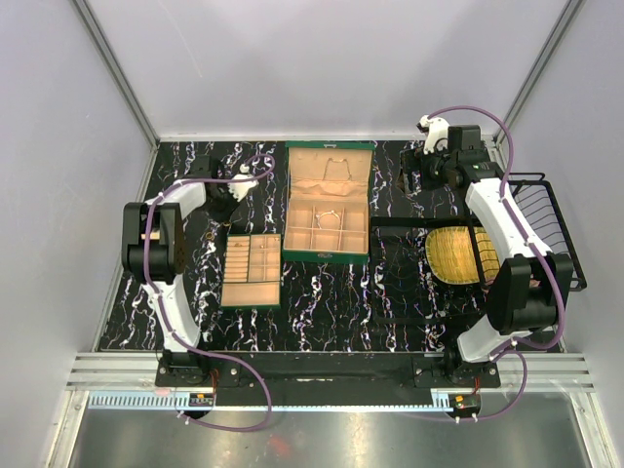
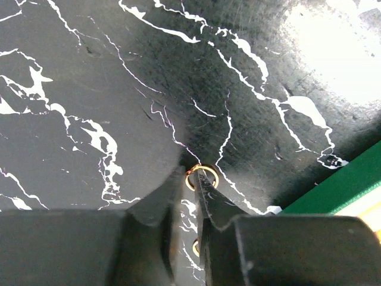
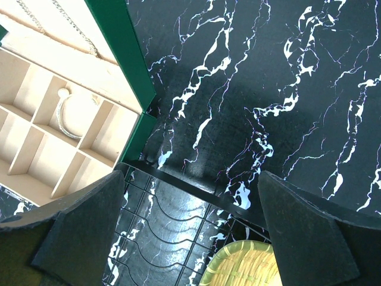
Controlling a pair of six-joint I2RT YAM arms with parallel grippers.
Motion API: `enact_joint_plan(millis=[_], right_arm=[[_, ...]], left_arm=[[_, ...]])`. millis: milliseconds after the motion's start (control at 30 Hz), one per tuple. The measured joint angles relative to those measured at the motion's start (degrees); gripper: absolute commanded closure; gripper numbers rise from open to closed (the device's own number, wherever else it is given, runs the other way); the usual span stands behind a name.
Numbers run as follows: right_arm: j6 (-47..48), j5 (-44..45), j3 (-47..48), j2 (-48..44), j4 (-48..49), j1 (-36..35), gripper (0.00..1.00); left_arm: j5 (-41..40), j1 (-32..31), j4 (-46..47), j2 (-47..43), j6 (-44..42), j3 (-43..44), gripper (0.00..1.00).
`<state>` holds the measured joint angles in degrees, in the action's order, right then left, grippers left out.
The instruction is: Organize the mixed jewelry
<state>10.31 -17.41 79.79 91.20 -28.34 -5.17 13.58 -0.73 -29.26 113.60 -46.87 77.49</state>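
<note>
In the left wrist view my left gripper is low over the black marble table, its jaws nearly together and pinching the edge of a small gold ring. A second gold ring lies on the table between the fingers, further back. In the top view the left gripper is left of the open green box. A whitish bracelet lies in a box compartment, and thin chains lie in the lid. My right gripper is open and empty, above the table right of the box.
A tan compartmented tray lies left of the box's front. A black wire rack on the right holds a yellow woven mat. The tray's green edge is close to the right of my left gripper.
</note>
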Motion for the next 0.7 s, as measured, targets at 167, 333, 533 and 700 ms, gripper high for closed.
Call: enact_joint_plan(millis=[167,333,533,700], right_arm=[[0.0,0.0,0.0,0.3,0.0,0.0,0.0],[0.0,0.3,0.0,0.6,-0.1,0.0,0.0],[0.0,0.4,0.0,0.6,-0.1,0.0,0.0],[0.0,0.4,0.0,0.6,-0.1,0.0,0.0]], left_arm=[[0.7,0.0,-3.1,1.3,-1.7,2.1,0.94],[1.1,0.0,-4.9,2.0,-2.3,3.5,1.0],[1.3,0.0,-4.8,1.9,-2.5,3.4,1.0],[1.5,0.1,-2.8,0.3,-1.8,0.8,1.0]])
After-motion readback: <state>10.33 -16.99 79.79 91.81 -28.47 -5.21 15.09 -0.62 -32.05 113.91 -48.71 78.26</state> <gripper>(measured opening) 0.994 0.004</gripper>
